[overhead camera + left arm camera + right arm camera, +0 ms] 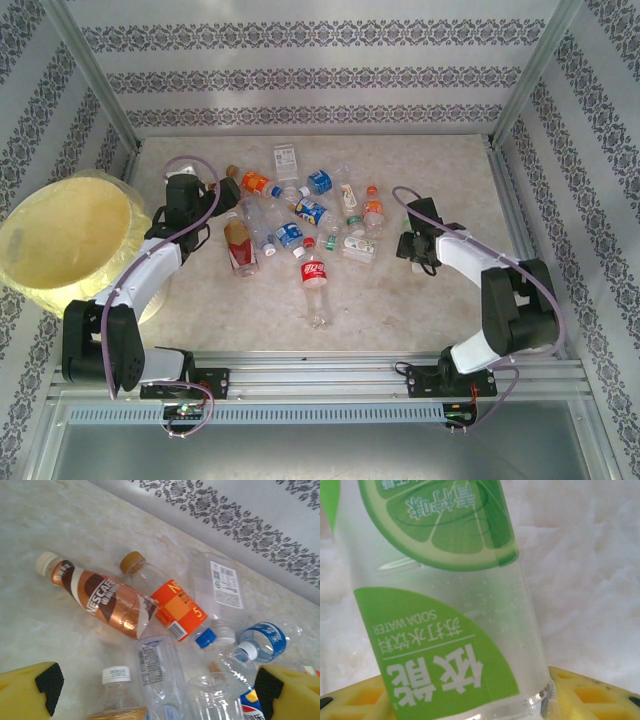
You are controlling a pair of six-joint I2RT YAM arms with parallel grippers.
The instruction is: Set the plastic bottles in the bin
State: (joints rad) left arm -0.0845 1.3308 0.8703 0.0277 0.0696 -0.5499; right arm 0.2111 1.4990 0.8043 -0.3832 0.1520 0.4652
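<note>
With no bottle seen in the bin [70, 240] at the left edge of the table [440, 180] and the bottles [290, 233] left mid-table, the left gripper [157, 686] is held wide open and empty, while a green-labelled bottle [445, 630] is flanked by the right gripper [470, 700], grip unconfirmed.

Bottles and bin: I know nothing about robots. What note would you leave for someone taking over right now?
The left end effector is open and empty, over the pile.
The right end effector has its fingers either side of a lime-label bottle; a firm grip is unconfirmed.
The plastic bottles lie mid-table. The bin stands at the left, with no bottle visible inside.
Done: apparently nothing yet. Left: all the bottles.
</note>
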